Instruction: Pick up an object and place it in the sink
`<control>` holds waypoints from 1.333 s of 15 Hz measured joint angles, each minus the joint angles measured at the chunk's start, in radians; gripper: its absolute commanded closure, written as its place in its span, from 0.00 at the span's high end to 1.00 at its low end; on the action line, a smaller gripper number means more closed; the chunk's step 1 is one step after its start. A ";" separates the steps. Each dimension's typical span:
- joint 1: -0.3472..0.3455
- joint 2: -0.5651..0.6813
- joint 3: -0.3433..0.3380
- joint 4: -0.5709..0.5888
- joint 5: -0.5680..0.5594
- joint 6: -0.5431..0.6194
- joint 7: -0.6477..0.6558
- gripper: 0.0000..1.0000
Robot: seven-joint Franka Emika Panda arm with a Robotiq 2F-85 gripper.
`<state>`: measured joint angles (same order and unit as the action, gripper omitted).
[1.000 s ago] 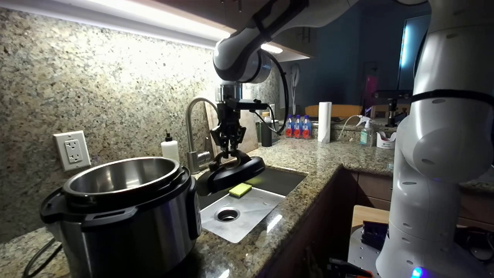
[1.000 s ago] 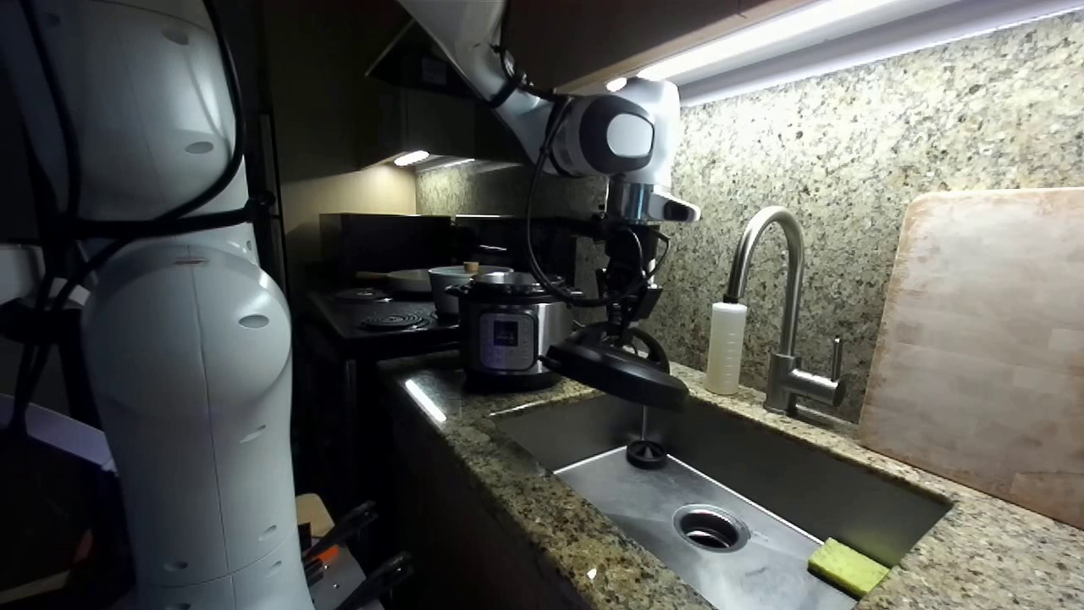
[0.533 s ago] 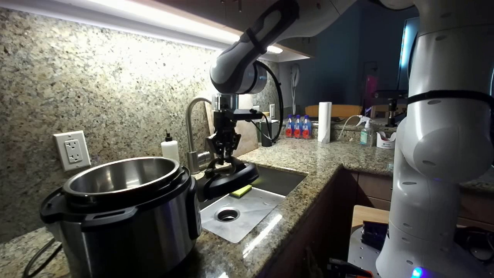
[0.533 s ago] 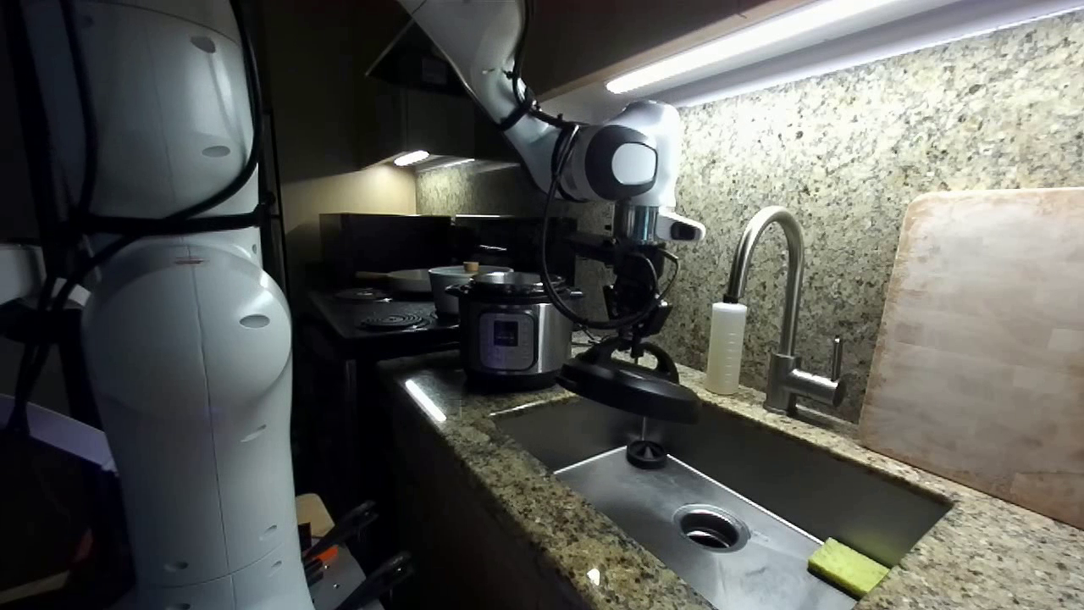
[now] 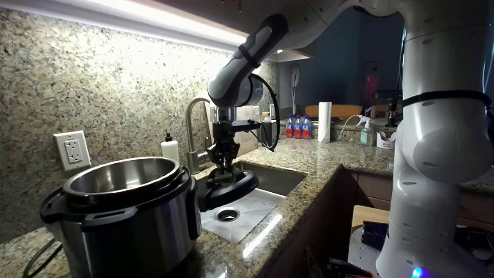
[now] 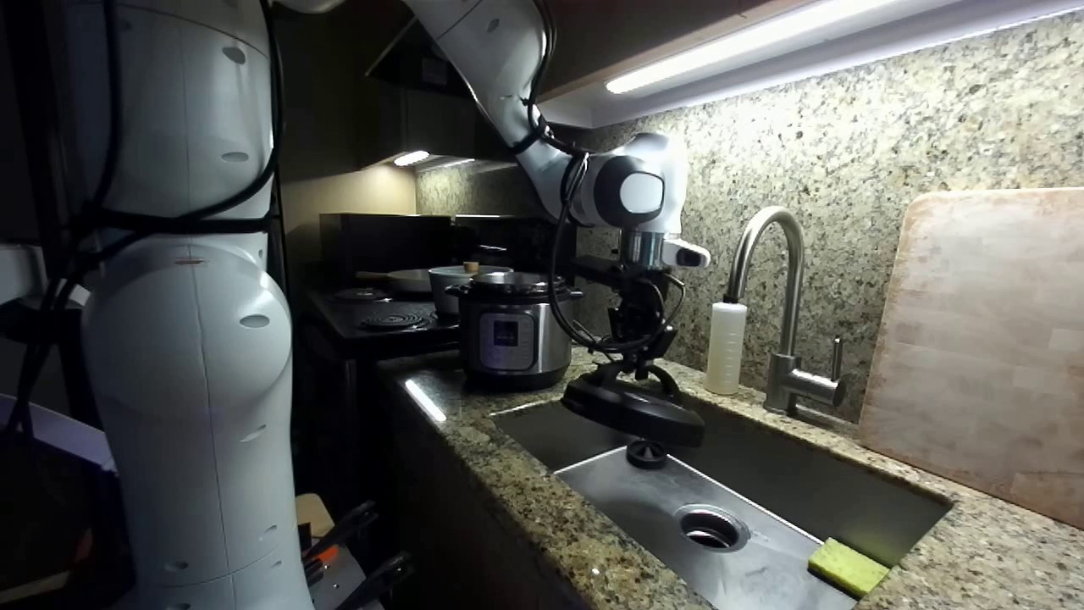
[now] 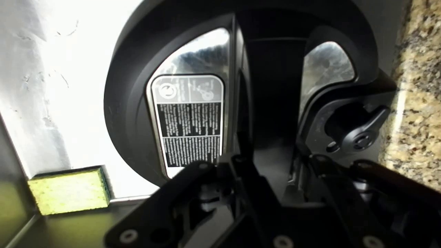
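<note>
The lid (image 6: 631, 413) hangs over the sink (image 6: 652, 504), height unclear.

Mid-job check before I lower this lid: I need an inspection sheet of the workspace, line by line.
Surface: speckled counter, glare patches; whether wet, cannot tell.
Job's things: lid tilted over the sink; whether any part is below the rim is unclear.
Clutter: sponge and black stopper in the sink; open cooker beside it; white bottle near the faucet.
End effector: shut on the lid's handle.
Cables: arm cable hangs in a loose loop above lid height; cord on the counter by the cooker.
Surroundings: cutting board leaning on the wall; outlet behind the cooker; paper roll farther along.
</note>
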<state>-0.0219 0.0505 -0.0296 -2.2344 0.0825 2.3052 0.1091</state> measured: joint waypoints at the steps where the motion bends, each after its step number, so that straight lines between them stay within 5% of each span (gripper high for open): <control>1: -0.001 0.010 -0.003 0.005 -0.005 0.000 -0.001 0.13; 20: -0.001 0.105 -0.017 0.041 -0.055 -0.001 -0.011 0.13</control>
<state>-0.0229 0.1554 -0.0470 -2.1929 0.0270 2.3043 0.0977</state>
